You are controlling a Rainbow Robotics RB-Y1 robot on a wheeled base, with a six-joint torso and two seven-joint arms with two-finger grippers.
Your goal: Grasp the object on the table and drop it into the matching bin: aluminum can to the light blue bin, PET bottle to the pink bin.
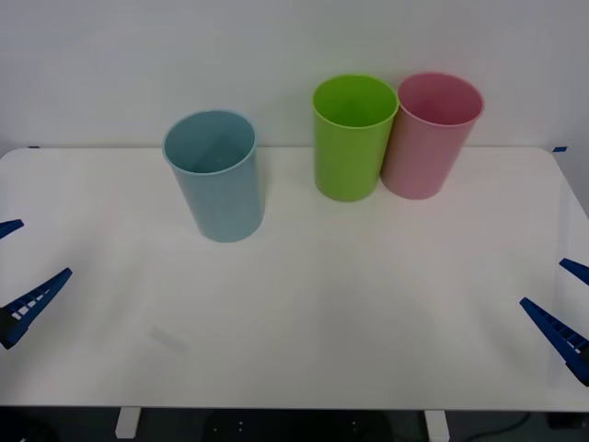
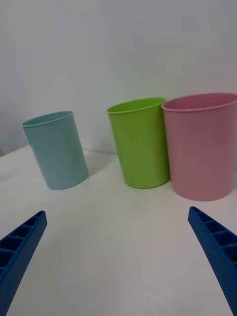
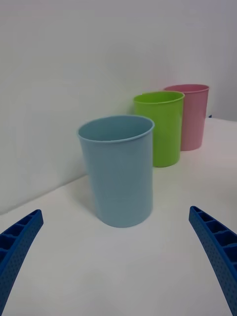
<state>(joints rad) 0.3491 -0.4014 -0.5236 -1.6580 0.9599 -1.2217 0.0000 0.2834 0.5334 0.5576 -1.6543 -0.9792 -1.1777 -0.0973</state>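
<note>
Left gripper point(image 1: 11, 276) and right gripper point(image 1: 563, 299), both released, flank the counter point(image 1: 304, 322). Blue bin point(image 1: 216, 180) stands apart; green bin point(image 1: 350, 138) touches pink bin point(image 1: 428, 138).

Your two target bins stand upright on the white table point(image 1: 304, 322).
The light blue bin point(image 1: 217, 180) stands alone, left of centre; the pink bin point(image 1: 428, 138) sits far right at the back.

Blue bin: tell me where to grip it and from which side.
Pinch the blue bin's rim from above on its left side, one finger inside, probably with the open left claw, which is nearer. It stands upright, mouth open, and looks too wide to span.
</note>
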